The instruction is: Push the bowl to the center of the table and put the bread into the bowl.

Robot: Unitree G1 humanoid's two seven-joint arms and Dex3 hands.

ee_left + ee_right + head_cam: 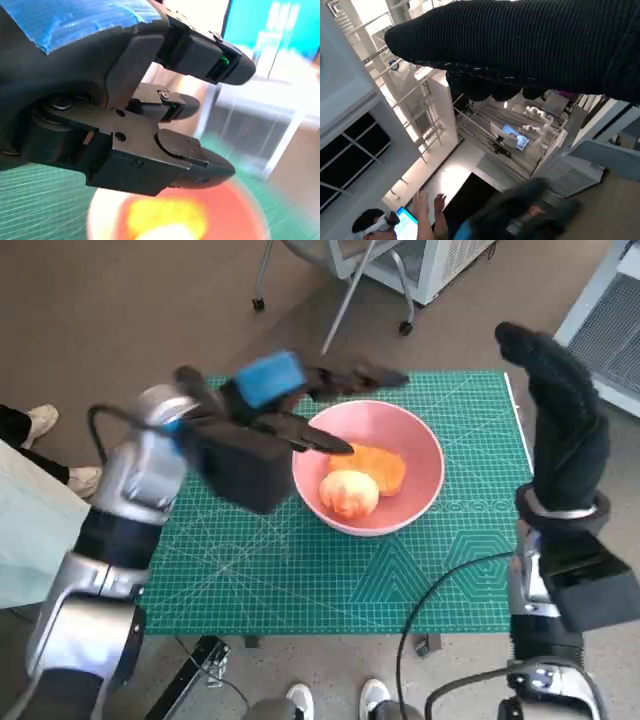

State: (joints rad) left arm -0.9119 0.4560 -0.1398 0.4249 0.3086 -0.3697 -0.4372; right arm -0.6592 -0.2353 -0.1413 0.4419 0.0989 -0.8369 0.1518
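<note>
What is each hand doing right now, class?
Left hand: open, black fingers spread over the pink bowl, holding nothing.
Right hand: raised beside the green mat, holding nothing; open or closed cannot be told.

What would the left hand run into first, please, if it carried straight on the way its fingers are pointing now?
Probably the bread inside the pink bowl. The left hand reaches over the bowl's near rim, fingers aimed across the opening. Height is hard to judge, so it might pass above the bread toward the far rim.

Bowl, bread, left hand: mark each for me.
bowl (420,445): head view, bare inner wall of the pink bowl.
bread (350,493): head view, top of the front piece.
left hand (268,380): head view, blue-taped back.
</note>
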